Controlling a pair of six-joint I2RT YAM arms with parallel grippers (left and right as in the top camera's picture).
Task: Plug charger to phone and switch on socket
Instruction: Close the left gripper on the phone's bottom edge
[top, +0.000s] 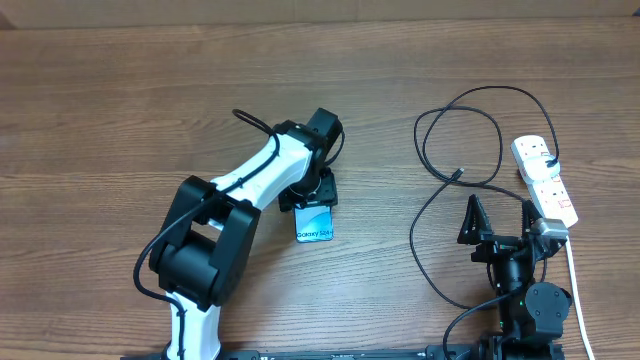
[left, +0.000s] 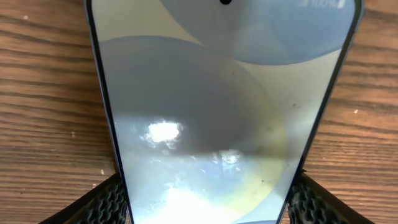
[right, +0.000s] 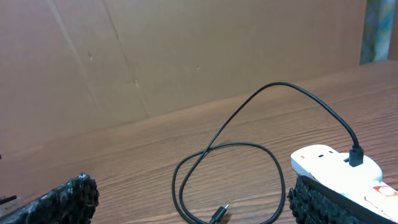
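Our left pincer (top: 318, 195) clamps the phone (left: 199, 124), likely steadying it — our right pincer (top: 498, 218) hangs spread near the charger (top: 459, 175).

We'd call this a robot lab test bench, not anybody's home: left arm (top: 225, 215) and right arm (top: 525, 300) mounted at the near edge of a wood-grain table (top: 90, 90), plain cardboard sheets (right: 186, 56) walling off the back, and a socket (top: 545, 180) lying loose on top.

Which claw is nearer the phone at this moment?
Left. The left claw sits directly over the phone, its fingers against both long edges. The right claw hangs open well off to the side, by the power strip and charger cable.
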